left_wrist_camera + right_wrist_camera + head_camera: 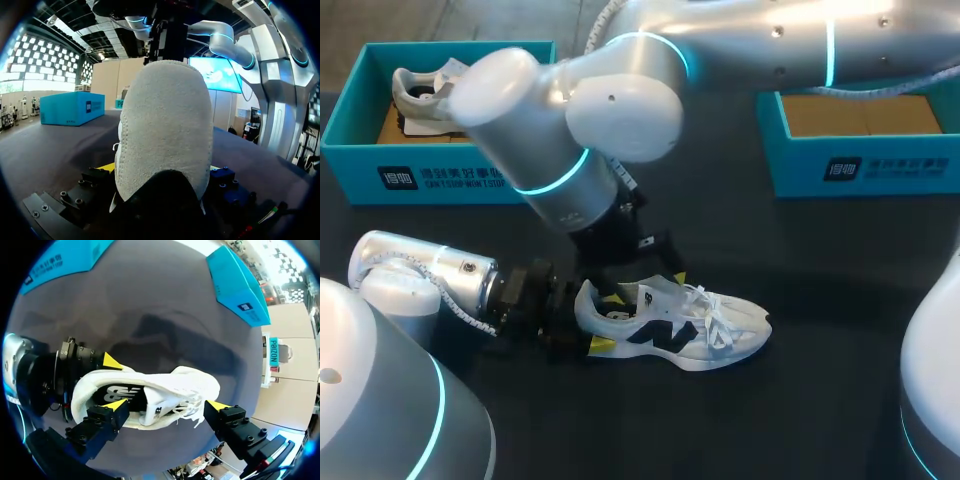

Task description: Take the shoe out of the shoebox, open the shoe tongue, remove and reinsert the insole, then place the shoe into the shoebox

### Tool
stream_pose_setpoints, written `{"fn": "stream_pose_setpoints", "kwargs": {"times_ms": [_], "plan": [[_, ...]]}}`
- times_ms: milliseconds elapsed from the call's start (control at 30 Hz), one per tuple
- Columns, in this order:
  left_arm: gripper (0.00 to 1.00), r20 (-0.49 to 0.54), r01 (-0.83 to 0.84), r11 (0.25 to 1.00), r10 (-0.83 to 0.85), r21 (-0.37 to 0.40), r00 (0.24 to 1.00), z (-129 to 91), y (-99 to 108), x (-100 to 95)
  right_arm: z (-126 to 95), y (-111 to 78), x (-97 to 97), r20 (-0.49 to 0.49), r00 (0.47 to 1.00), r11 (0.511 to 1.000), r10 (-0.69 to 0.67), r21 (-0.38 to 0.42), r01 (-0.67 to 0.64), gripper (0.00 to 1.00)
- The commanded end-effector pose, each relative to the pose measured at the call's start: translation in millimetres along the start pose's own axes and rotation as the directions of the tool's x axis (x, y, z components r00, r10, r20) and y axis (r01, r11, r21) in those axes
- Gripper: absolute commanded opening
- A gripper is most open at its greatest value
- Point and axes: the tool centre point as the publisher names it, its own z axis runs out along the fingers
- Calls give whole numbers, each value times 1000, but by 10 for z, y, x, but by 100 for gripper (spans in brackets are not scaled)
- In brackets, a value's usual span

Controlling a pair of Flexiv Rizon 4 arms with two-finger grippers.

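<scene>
Head view: white sneaker (685,328) upright on dark table (820,400), well apart from teal shoebox (360,160) and second shoebox (800,165). Left pincer (607,322) clamped on heel. Right pincer (650,285) above collar.

Left wrist view: sneaker (162,130) heel fills left pincer (160,170).

Right wrist view: right pincer (166,405) spread wide, one tip at sneaker (165,390) collar, other beside laces.

Even overhead light, soft shadows on dark table (165,305), cyan ring (555,178) glowing on right arm (510,110)
</scene>
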Motion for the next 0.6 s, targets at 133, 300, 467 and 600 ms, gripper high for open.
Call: {"fn": "stream_pose_setpoints", "kwargs": {"times_ms": [133,300,467,600], "plan": [[0,-1,1,1000,-1,-1,1000,-14,17,-3,83,-78,84,18,963,964,267,1,-267,84],[0,-1,1,1000,-1,-1,1000,-14,17,-3,105,-109,71,19,959,959,283,1,-283,58],[0,-1,1,1000,-1,-1,1000,-14,17,-3,139,-107,48,22,959,959,283,1,-283,60],[0,-1,1,1000,-1,-1,1000,-14,17,-3,171,-106,13,17,959,959,283,0,-283,59]]}}
